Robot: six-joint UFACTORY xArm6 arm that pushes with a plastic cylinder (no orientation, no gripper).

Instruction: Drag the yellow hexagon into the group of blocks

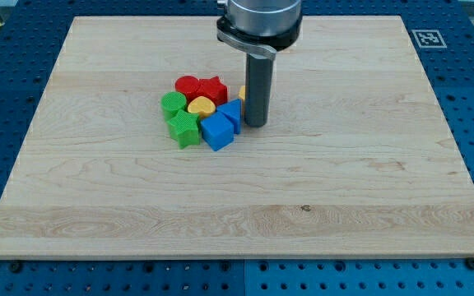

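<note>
Only a sliver of the yellow hexagon (pixel 242 94) shows; the rest is hidden behind my rod, at the right edge of the group. My tip (pixel 255 125) rests on the board just right of the blue triangle (pixel 231 113) and below the hexagon. The group holds a red round block (pixel 188 85), a red star-like block (pixel 213 89), a yellow heart (pixel 200 105), two green blocks (pixel 172 103) (pixel 184 130) and a blue cube (pixel 217 132). They sit tightly together, left of the rod.
The wooden board (pixel 344 189) lies on a blue perforated table. A black-and-white marker tag (pixel 428 38) sits at the board's top right corner. The arm's grey body (pixel 260 20) hangs over the top middle.
</note>
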